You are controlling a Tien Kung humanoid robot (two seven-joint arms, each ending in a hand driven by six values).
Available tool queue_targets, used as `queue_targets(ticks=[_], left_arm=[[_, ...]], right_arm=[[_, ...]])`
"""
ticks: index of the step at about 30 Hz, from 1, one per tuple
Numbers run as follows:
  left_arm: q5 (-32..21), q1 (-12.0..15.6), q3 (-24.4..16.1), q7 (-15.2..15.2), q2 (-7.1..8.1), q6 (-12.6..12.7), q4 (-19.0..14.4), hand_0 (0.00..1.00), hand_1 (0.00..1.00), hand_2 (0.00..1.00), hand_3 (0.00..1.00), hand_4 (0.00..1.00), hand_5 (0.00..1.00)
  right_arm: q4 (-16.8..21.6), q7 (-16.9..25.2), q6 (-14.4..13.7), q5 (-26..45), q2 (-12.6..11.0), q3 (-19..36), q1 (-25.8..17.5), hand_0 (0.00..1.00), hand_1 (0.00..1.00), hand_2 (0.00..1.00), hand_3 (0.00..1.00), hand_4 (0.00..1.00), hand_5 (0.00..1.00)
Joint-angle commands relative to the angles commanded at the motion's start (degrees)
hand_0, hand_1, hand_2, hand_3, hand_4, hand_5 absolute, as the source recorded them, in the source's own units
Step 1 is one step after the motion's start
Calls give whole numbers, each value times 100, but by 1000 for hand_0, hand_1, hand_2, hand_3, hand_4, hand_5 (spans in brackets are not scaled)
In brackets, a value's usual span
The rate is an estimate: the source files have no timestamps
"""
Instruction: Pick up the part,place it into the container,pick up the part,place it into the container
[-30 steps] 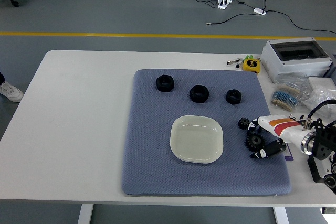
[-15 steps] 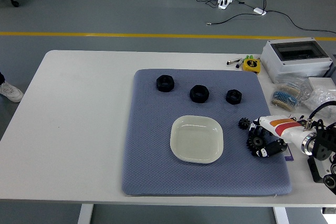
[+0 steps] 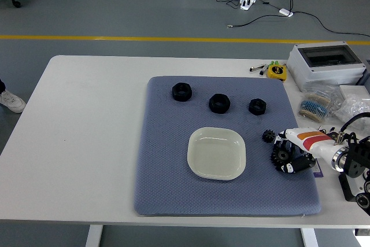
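Head view: dish (image 3: 217, 153) empty; right hand (image 3: 295, 153) grips gear (image 3: 282, 155).

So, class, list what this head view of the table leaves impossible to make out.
- Right hand: its fingers curl over the larger black toothed gear; whether it is lifted off the blue-grey mat is unclear.
- Right arm: cut off by the picture's right edge.
- Left hand: outside the frame.
- Grey lidded box: contents hidden by its lid.
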Motion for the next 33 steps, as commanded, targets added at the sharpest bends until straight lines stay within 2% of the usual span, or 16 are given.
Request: queue_targets(ticks=[2,3,6,13,21,27,32,33], left_arm=[[-7,1,7,-2,3,0,-1,702,648,668,580,670,627],[-8,3,6,-2,3,0,0,702,649,668,580,670,627],[2,9,1,0,3,-2,1,702,649,668,580,670,627],[52,46,-33,14,10,-7,5,703,649,669,581,670,628],[122,105,-80,36,20,-22,6,703,648,669,580,671,627],[165,121,-99,46,33,-29,5,703,648,670,580,671,628],[112,127,-85,39,49,-21,4,703,648,670,580,671,628],[108,125,-82,38,50,-20,4,703,647,669,580,671,628]], right_arm=[[43,-2,-27,-5,-11,24,-7,291,390,446,496,743,84],[85,-4,-50,-29,-21,40,-10,247,377,434,490,739,88],[216,-18,-85,-106,-39,100,-23,247,377,434,490,739,88],[744,-77,-65,-321,-51,181,8,231,366,423,487,736,88],[1201,-98,-59,-280,114,-227,401,232,356,418,490,750,85],[1104,-112,-65,-80,339,-817,885,243,365,424,499,740,98],[872,-119,-119,121,541,-1388,1313,243,365,424,499,740,98],[831,-120,-119,133,566,-1466,1365,241,381,447,504,696,163]])
